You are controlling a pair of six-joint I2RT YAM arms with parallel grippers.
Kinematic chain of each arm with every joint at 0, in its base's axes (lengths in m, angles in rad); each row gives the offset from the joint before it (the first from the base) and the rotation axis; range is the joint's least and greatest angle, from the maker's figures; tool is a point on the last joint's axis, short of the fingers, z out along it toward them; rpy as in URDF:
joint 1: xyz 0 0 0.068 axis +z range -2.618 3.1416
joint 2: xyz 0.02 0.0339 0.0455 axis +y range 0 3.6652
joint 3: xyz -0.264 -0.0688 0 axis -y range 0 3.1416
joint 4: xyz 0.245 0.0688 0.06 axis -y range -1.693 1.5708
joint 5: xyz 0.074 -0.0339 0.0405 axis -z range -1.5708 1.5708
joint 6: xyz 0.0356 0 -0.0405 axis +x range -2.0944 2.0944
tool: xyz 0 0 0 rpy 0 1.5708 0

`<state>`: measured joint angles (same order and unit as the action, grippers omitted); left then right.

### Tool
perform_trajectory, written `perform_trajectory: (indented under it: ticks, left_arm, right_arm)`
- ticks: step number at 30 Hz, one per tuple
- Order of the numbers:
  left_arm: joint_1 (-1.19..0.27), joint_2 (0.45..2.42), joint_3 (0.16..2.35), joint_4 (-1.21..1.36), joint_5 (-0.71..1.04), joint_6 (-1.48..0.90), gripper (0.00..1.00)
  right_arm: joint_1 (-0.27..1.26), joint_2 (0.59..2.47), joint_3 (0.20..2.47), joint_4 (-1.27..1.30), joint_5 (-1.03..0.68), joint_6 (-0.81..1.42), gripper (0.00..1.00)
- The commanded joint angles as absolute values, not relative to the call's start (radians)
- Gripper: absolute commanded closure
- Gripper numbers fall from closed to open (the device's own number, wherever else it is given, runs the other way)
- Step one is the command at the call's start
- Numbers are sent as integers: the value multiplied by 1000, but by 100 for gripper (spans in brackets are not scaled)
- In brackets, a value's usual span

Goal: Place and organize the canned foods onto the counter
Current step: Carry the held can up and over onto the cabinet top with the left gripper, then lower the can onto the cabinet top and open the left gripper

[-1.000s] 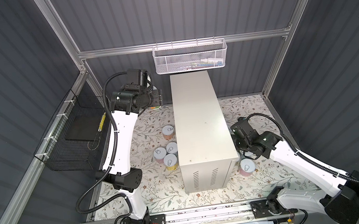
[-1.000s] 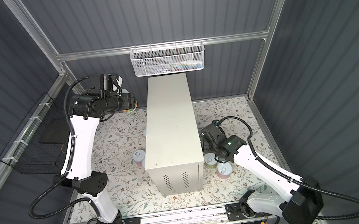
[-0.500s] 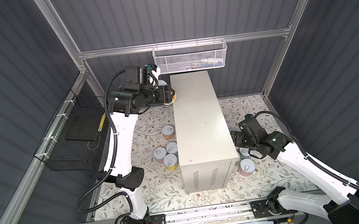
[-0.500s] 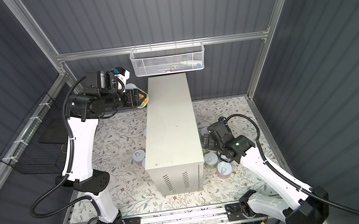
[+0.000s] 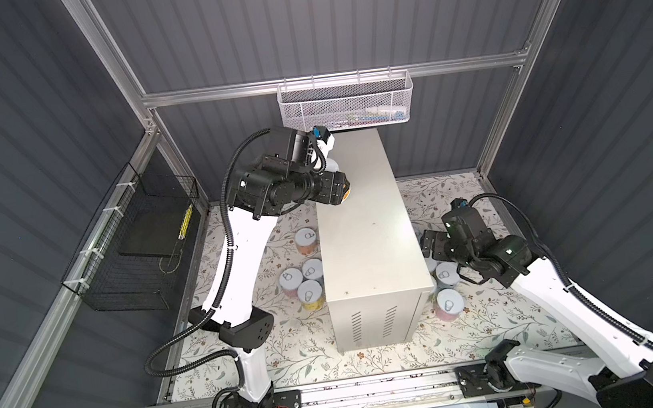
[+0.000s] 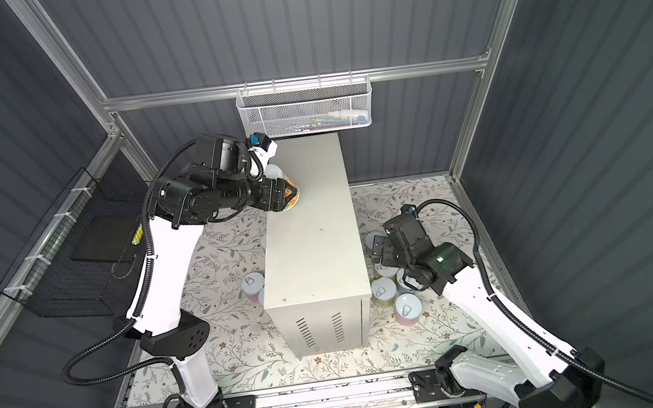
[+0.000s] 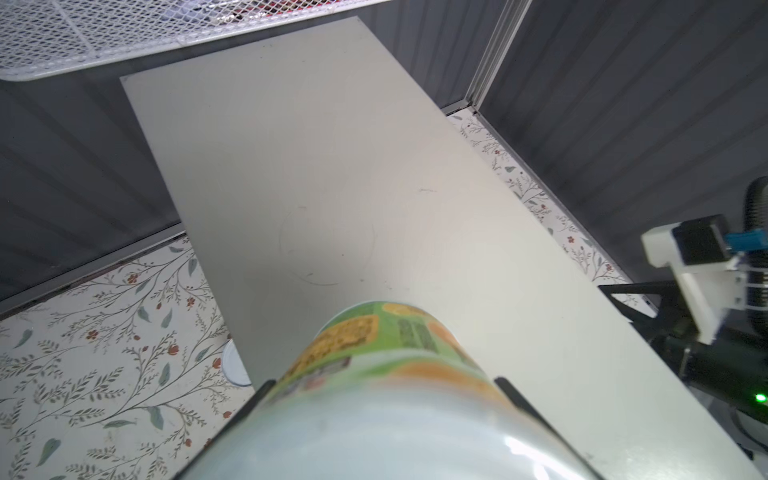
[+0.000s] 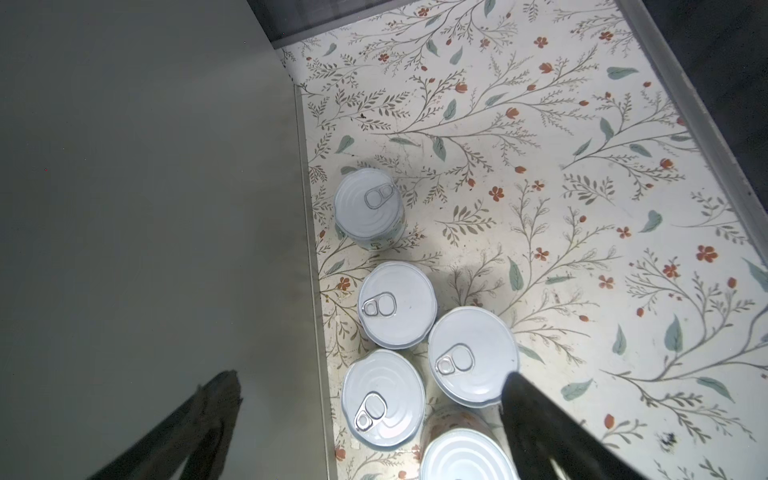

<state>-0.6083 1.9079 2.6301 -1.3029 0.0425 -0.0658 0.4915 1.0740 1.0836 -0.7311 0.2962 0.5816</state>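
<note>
My left gripper (image 7: 384,382) is shut on a can with an orange and green label (image 5: 346,190) (image 6: 292,194). It holds the can just above the left edge of the counter (image 5: 365,230) (image 7: 332,166), over its far half. Nothing stands on the off-white top. Several cans stand on the floor left of the counter (image 5: 311,294). More cluster against its right side (image 8: 397,303) (image 6: 383,290). My right gripper (image 8: 370,390) (image 5: 429,243) hovers open above that right cluster, touching none of the cans.
A white mesh basket (image 5: 346,102) hangs on the back rail just beyond the counter's far end. A black wire basket (image 5: 141,243) hangs on the left wall. The floor is a floral mat (image 8: 582,208) bounded by aluminium frame posts.
My left arm has swung right, carrying the can from beside the counter to over its left edge. My right gripper has drifted right and back above the right-hand cans.
</note>
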Motion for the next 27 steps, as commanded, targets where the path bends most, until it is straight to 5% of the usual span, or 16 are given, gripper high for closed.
perform_trajectory:
  ticks: [1, 5, 6, 8, 13, 27]
  left_arm:
    - [-627, 1929, 2674, -1264, 15, -34, 100]
    - [-632, 1944, 2674, -1258, 9, -32, 100]
    - [-633, 1944, 2672, -1257, 8, -32, 92]
    - [-633, 1944, 2667, -1249, 7, -30, 45]
    - [-633, 1933, 2649, -1218, -6, -26, 1]
    - [-632, 1836, 2592, -1071, -47, -7, 0]
  right_arm:
    - [482, 1064, 1119, -749, 307, 551, 1]
    - [477, 1062, 1143, -759, 317, 539, 1]
    - [475, 1060, 1149, -761, 318, 533, 1]
    - [472, 1056, 1163, -764, 321, 526, 1]
    - [469, 1058, 1185, -742, 296, 518, 1]
    - [468, 1098, 1402, -761, 325, 416, 1]
